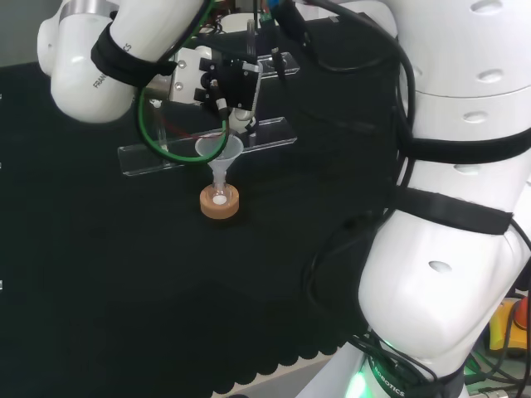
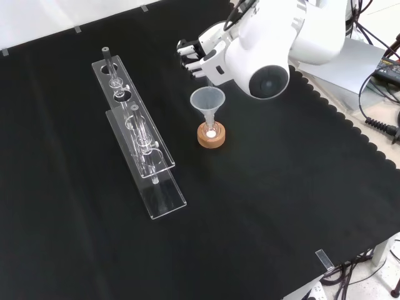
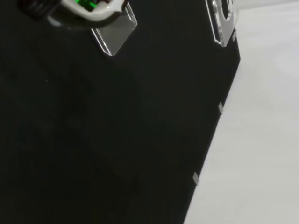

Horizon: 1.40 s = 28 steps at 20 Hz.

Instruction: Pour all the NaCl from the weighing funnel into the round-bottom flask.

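Observation:
A small round-bottom flask (image 1: 219,199) stands on a cork ring (image 1: 220,205) mid-bench, with a clear funnel (image 1: 220,150) in its neck. White powder lies in the flask's bottom (image 2: 211,133). The hand (image 1: 230,84) hovers just above and behind the funnel's mouth, fingers curled round a small pale piece, the weighing funnel (image 1: 241,124), whose tip points down at the funnel's rim. In the front view the hand (image 2: 194,59) sits above the funnel (image 2: 207,100) and cork ring (image 2: 211,139), partly behind the arm's white link.
A long clear two-tier rack (image 2: 139,134) holding glass pieces stands to the left of the flask in the front view, behind it in the head view (image 1: 166,153). The wrist view looks over the rack's ends (image 3: 114,33) and the cloth's edge (image 3: 205,154).

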### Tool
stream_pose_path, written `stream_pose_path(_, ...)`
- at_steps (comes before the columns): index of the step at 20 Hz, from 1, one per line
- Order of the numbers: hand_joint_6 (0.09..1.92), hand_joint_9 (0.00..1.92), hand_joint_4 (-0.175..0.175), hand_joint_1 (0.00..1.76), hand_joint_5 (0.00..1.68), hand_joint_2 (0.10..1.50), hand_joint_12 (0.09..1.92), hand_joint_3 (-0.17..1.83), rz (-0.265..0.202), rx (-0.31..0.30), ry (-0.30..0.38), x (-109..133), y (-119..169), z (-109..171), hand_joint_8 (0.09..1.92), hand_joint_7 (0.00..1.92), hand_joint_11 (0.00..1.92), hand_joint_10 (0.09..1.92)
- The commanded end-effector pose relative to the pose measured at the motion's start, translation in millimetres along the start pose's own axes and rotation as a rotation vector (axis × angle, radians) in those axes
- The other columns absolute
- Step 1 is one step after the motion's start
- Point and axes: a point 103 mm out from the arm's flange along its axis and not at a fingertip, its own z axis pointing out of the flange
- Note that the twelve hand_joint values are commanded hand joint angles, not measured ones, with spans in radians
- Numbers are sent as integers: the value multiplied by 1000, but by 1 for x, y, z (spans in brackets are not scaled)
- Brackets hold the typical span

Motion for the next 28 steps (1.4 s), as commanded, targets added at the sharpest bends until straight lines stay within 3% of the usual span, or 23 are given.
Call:
stream_pose_path(1,1092,1007,139,1057,1031,771,1074,666,-11,-14,63,-6,3,11,702,691,717,373)
stream_pose_path(11,1093,1011,138,1058,1031,769,1075,670,-23,-32,191,-16,5,20,701,692,717,374)
stream_pose_path(24,1096,1027,136,1058,1030,768,1079,673,-27,-19,374,-27,19,58,701,697,727,379)
stream_pose_path(28,1099,1060,133,1058,1029,769,1078,674,-33,-14,400,-28,23,71,708,716,735,390)
